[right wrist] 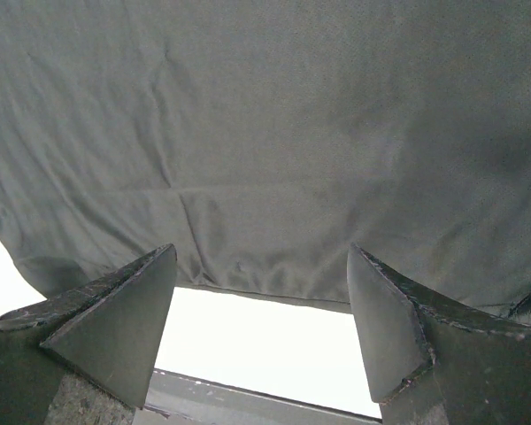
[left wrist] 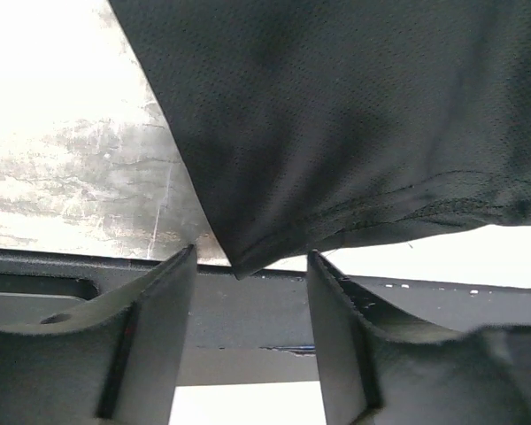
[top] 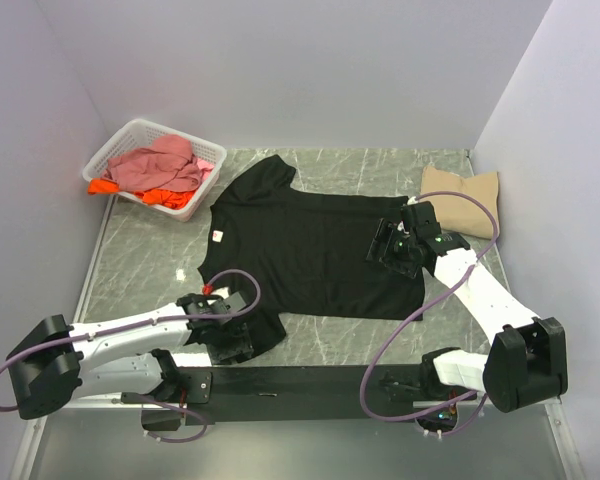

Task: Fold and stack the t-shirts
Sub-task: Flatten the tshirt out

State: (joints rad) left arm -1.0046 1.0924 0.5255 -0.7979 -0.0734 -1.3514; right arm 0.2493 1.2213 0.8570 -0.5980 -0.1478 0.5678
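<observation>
When looking down from overhead, find the black t-shirt (top: 310,250) spread across the middle of the marble table (top: 140,260), collar to the left with a small neck label (top: 217,236) at the neckline, hem to the right. Note the near sleeve (top: 268,328) bunched at the table's front edge, right at the left gripper (top: 245,338).

Through the left wrist camera, see both fingers (left wrist: 159,328) standing apart, a pointed corner of black cloth hanging between the tips with a sliver of gap on either side. Set around that corner, then, but not clamped on it.

Over the shirt's right part, near the hem, find the right gripper (top: 378,250) with jaws spread wide and nothing held. From its wrist camera, see black fabric filling the view ahead of the fingers (right wrist: 115,328), a stitched edge lying just beyond the tips. The tips do not touch the cloth.

Past that arm, in the far right corner, find the tan t-shirt (top: 462,200) lying folded, apart from the black one. At far left, note the white lattice basket (top: 110,150) holding a pink t-shirt (top: 165,165) heaped over an orange t-shirt (top: 170,198), some orange spilling over the left rim.
</observation>
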